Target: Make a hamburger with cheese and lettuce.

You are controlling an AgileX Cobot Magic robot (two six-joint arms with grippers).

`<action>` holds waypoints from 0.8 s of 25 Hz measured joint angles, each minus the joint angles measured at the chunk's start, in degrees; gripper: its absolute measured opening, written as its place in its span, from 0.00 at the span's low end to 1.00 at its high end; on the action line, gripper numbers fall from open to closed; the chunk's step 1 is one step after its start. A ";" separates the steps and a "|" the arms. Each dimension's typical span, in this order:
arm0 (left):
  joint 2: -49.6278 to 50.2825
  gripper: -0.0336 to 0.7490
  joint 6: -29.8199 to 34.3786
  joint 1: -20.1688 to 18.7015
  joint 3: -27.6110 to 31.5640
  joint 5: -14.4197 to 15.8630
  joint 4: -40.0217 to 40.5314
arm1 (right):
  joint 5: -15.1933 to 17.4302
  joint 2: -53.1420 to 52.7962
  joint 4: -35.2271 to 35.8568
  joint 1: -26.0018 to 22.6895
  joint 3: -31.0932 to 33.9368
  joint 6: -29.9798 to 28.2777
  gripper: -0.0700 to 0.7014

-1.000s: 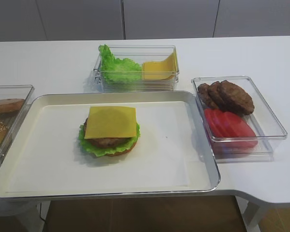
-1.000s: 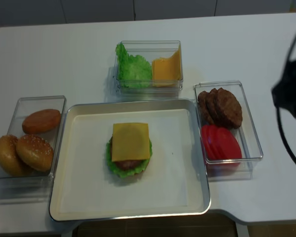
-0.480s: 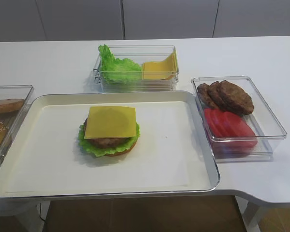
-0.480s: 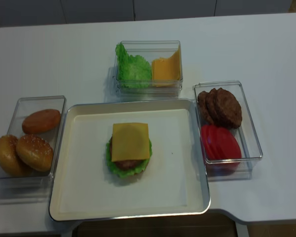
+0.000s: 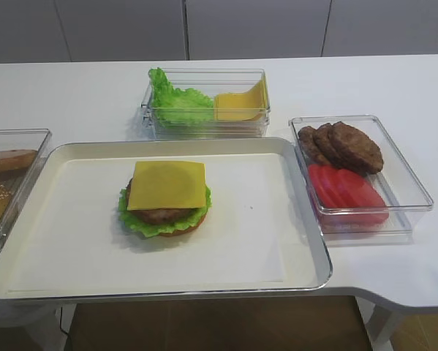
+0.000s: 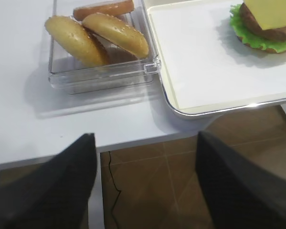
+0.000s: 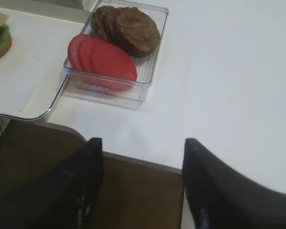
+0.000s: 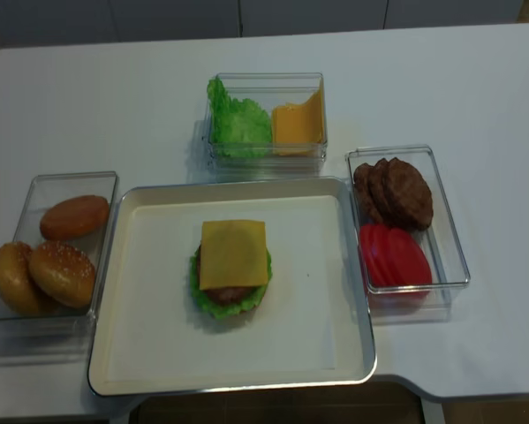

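The hamburger (image 5: 164, 213) (image 8: 233, 291) sits in the middle of the tray (image 5: 277, 241): bun base, frilly green lettuce (image 5: 133, 219) and brown patty. A square yellow slice of cheese (image 5: 167, 184) (image 8: 234, 253) lies flat on top. Neither gripper shows in the two high views. In the right wrist view my right gripper (image 7: 143, 140) hangs open and empty over the table's front edge, near the patty box. The left wrist view has my left gripper (image 6: 145, 136) open and empty off the front edge, below the bun box, with the hamburger (image 6: 269, 28) far right.
Behind the tray, a clear bin (image 8: 266, 124) holds spare lettuce and cheese slices. On the right, a box (image 5: 357, 168) (image 7: 116, 52) holds brown patties and red tomato slices. The left box (image 8: 52, 256) (image 6: 100, 43) holds sesame bun halves.
A dark arm at the right edge of the realsense view one second ago has left that view. The hamburger and the boxes have not moved.
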 joint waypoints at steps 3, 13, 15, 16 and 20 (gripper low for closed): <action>0.00 0.66 0.00 0.00 0.00 0.00 0.00 | -1.74 -4.48 2.43 -2.17 2.09 -0.65 0.64; 0.00 0.66 0.00 0.00 0.00 0.00 0.00 | -4.26 -9.65 7.80 -8.63 7.12 -3.59 0.64; 0.00 0.66 0.00 0.00 0.00 0.00 0.00 | -4.61 -9.65 8.02 -8.63 7.32 -3.59 0.64; 0.00 0.66 0.00 0.00 0.00 0.00 0.00 | -4.69 -9.65 8.15 -8.63 7.32 -3.67 0.64; 0.00 0.66 0.00 0.00 0.00 0.00 0.00 | -3.60 -9.65 8.27 -8.63 8.01 -3.67 0.64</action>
